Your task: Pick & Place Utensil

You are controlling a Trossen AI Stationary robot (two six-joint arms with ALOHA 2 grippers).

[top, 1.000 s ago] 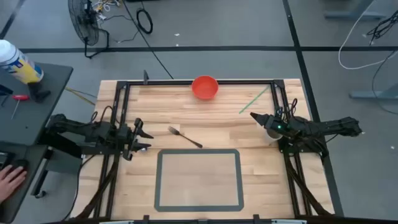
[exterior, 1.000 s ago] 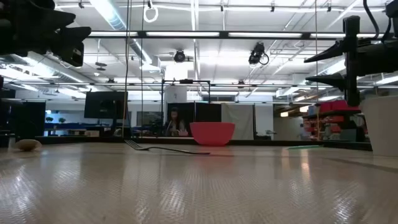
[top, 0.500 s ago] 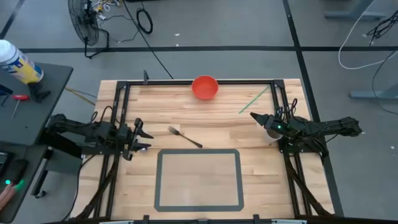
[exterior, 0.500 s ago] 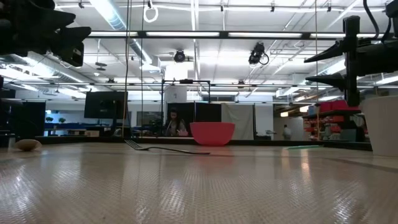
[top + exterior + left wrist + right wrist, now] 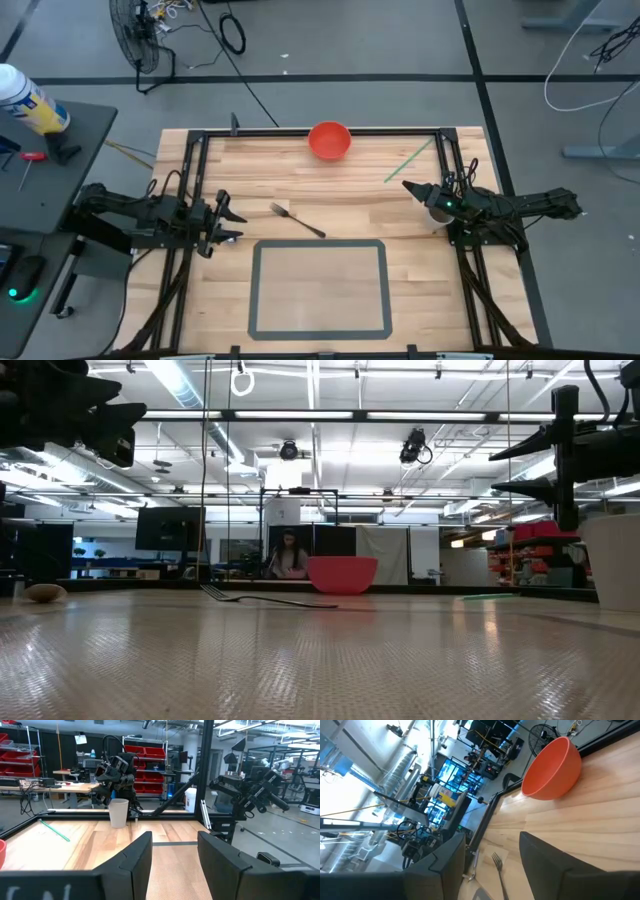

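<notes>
A silver fork [image 5: 297,219] lies flat on the wooden table, left of centre; it also shows in the low view [image 5: 260,598] and the right wrist view [image 5: 498,867]. A red bowl [image 5: 329,140] stands at the far edge, also seen in the right wrist view [image 5: 554,769]. My left gripper [image 5: 230,224] hovers open to the left of the fork, fingers apart in its wrist view [image 5: 174,845]. My right gripper [image 5: 411,187] hovers open near the table's right side, pointing toward the fork and bowl [image 5: 492,850]. Neither touches anything.
A white cup [image 5: 118,813] stands under my right arm at the table's right side. A thin green stick [image 5: 408,161] lies near the far right corner. A grey taped rectangle [image 5: 318,243] marks the near middle. A black frame [image 5: 196,140] borders the table.
Both arms have kept still and the fork has not moved. A person's hand beside the table's left, on the side stand, has drawn out of the high view.
</notes>
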